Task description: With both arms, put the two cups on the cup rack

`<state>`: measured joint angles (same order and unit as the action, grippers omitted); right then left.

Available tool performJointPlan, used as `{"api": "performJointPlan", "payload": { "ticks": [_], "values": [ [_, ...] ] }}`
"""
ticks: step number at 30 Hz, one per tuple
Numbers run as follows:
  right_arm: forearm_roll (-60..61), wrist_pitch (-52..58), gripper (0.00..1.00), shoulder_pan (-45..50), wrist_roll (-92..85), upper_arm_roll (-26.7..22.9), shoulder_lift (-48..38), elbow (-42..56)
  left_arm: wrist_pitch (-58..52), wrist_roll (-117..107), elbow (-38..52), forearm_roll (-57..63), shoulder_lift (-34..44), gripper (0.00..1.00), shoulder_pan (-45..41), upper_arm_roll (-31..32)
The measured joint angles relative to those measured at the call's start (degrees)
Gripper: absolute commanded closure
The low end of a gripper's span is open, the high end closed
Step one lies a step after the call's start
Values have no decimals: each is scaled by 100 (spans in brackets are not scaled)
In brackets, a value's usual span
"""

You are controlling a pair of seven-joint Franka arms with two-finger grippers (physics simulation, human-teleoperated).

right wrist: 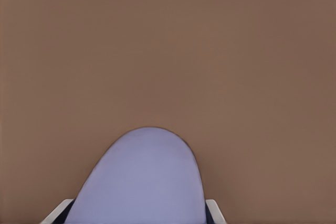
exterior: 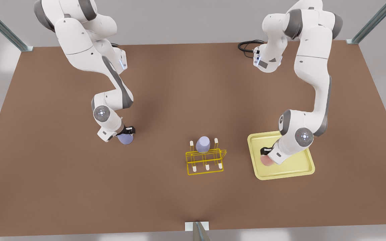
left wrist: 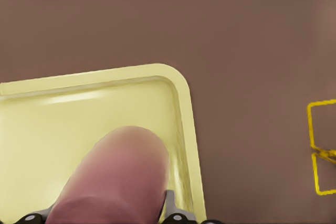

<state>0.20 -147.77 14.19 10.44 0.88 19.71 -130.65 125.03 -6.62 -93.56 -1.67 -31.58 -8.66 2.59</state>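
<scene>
Cups gripped at both stations; transfer to rack pending.

Pink cup (exterior: 266,160) sits between the fingers of the left gripper (exterior: 265,154), over the yellow tray (exterior: 300,170) close to the tray edge facing the rack; the left wrist view shows a finger (left wrist: 169,205) against the cup's side, so the jaws are closed on it. Whether the cup has cleared the tray floor cannot be told. Lavender cup (exterior: 125,138) is clamped in the right gripper (exterior: 127,132) over the bare table (exterior: 45,167), well apart from the rack. Cup rack (exterior: 205,160) stands near the table's middle, between the two arms, with a third lavender cup (exterior: 202,144) already on a rear peg. Judged step: pick-up complete, carry phase. Next move calls for lifting each cup and aligning it over a free peg.
</scene>
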Motion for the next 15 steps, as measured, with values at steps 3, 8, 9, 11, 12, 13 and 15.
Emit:
{"api": "performJointPlan", "payload": {
  "ticks": [3,8,9,11,12,13,15],
  "values": [
    [-1,2,17,-46,-16,0,6,50,-576,-141,1063,11,-181,18,-74,258],
    [7,14,17,-111,-69,6,-33,173,-1016,-406,2202,-53,-689,18,-101,884],
    [7,23,17,-117,-79,52,-94,222,-1048,-458,2312,-93,-776,18,-110,964],
    [10,51,17,-104,-97,192,-222,373,-1044,-555,2415,-154,-888,18,-108,1092],
    [13,65,17,-106,-105,292,-257,479,-1015,-600,2436,-173,-962,18,-111,1192],
    [17,95,17,-97,-112,400,-286,632,-980,-643,2464,-188,-1031,18,-143,1262],
    [21,160,17,-63,-126,640,-309,972,-904,-722,2502,-209,-1128,18,-249,1338]
  ]
}}
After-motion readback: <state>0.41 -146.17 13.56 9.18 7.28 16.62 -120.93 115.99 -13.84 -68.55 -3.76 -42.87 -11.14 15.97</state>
